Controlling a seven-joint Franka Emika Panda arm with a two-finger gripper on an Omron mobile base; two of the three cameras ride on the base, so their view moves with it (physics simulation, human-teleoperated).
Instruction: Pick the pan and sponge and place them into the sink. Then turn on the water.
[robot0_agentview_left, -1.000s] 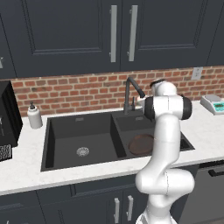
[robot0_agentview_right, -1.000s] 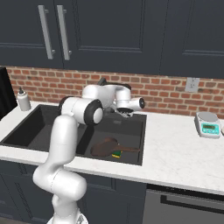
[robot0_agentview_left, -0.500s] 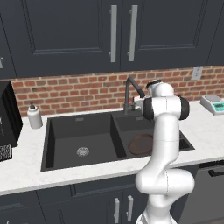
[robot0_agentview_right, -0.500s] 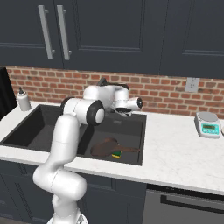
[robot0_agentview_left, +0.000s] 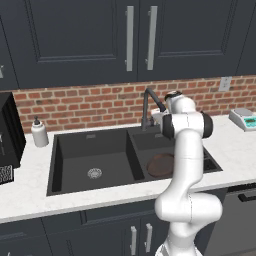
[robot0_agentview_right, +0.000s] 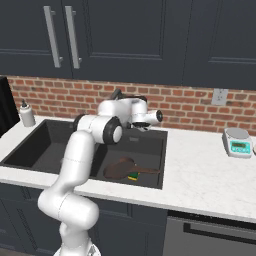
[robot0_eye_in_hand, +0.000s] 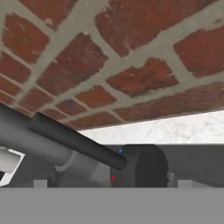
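The pan (robot0_agentview_right: 120, 169) lies flat in the right basin of the sink (robot0_agentview_left: 75, 175), its long handle pointing toward the counter (robot0_agentview_right: 210, 175) on the right. The sponge (robot0_agentview_right: 133, 176) sits in that same basin, just beside the pan's rim and under the handle, near the front wall. In the left base view the pan (robot0_agentview_left: 161, 165) shows as a dark brown disc partly hidden behind the arm. The left basin holds only its silver drain (robot0_agentview_left: 94, 173).

The arm reaches up and back over the right basin, so the gripper (robot0_agentview_right: 145, 126) hangs at the rear of the sink, close to the brick wall (robot0_agentview_right: 190, 107) and by the faucet (robot0_agentview_left: 148, 102). Its jaws are spread as wide as they go, with nothing between them (the fingertips themselves are hard to make out in the base views). The hand view looks straight at the bricks, with the faucet's dark lever (robot0_eye_in_hand: 76, 142) and round base (robot0_eye_in_hand: 144, 166) lying close below, and a strip of white counter behind them. No stream falls from the spout.

A soap bottle (robot0_agentview_left: 39, 132) stands on the counter left of the sink, and a small scale (robot0_agentview_right: 237, 142) rests on the counter well to the right. 2 cabinet handles (robot0_agentview_left: 140, 37) hang above the sink.
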